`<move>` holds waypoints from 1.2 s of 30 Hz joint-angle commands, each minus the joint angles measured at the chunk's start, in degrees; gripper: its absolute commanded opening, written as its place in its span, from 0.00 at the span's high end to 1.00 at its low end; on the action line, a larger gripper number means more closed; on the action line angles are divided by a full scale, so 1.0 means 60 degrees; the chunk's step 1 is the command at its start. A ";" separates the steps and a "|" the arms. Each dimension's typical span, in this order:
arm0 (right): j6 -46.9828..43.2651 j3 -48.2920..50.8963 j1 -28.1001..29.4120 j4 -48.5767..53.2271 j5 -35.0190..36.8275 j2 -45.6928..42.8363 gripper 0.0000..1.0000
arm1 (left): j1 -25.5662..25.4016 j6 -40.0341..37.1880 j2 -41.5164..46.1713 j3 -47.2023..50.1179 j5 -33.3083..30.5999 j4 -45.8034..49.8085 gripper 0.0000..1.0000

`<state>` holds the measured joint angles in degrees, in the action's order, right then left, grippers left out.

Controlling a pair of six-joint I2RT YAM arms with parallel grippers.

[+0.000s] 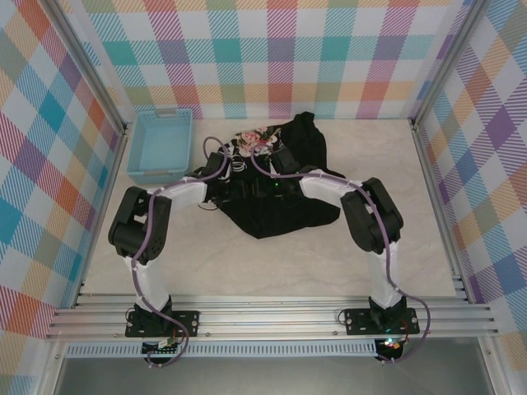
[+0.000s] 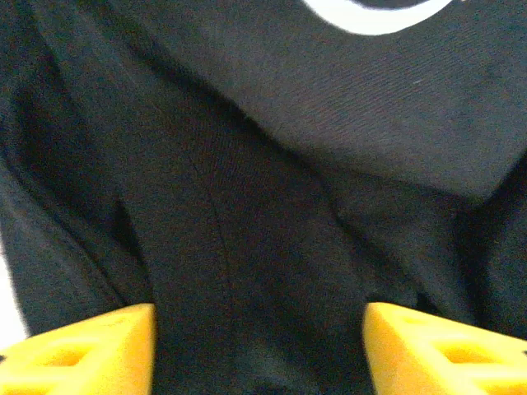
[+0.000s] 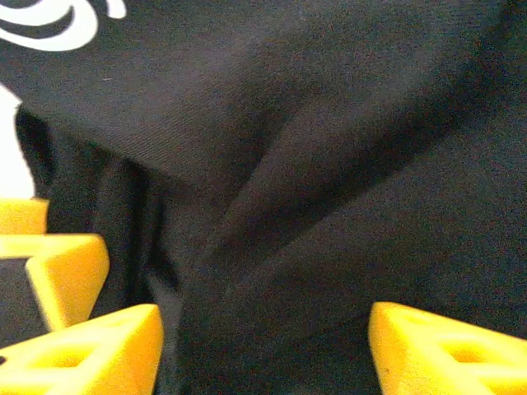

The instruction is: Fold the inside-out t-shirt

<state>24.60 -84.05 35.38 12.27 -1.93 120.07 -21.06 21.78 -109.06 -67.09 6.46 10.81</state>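
Where both arms reach in over the middle of the table (image 1: 346,263): one inside-out t-shirt (image 1: 284,210), black, lying in a crumpled heap, with its floral patch (image 1: 254,140) at the far edge.
Left gripper (image 2: 259,354): fingers spread wide, close above the black cloth, not pinching it.
Right gripper (image 3: 263,354): the same.
Light blue basket (image 1: 160,144): just beside the shirt, far left.

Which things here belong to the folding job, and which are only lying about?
For the job: the soft black cloth t-shirt with a pink-and-white floral patch, crumpled on the beige table.
Lying about: the light blue rectangular plastic basket, empty, at the far left of the table.
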 commanded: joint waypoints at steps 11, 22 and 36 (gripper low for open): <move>-0.0797 0.3993 -0.0853 -0.1127 -0.1022 -0.4469 0.97 | 0.0170 -0.0323 0.4217 0.3261 0.0910 -0.1753 1.00; 0.0082 0.7733 -0.1311 -0.2137 -0.2348 -0.7838 0.95 | 0.0003 0.0150 0.7611 0.6055 0.0104 -0.0103 1.00; -0.4022 0.5341 0.1015 0.0324 0.1350 -0.6581 0.28 | -0.0929 -0.0677 0.7032 0.5270 0.0493 -0.0357 1.00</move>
<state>9.89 -50.13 40.29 14.13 5.19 77.56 -26.09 19.84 -67.13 -32.64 8.91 7.92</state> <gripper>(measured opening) 0.679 0.051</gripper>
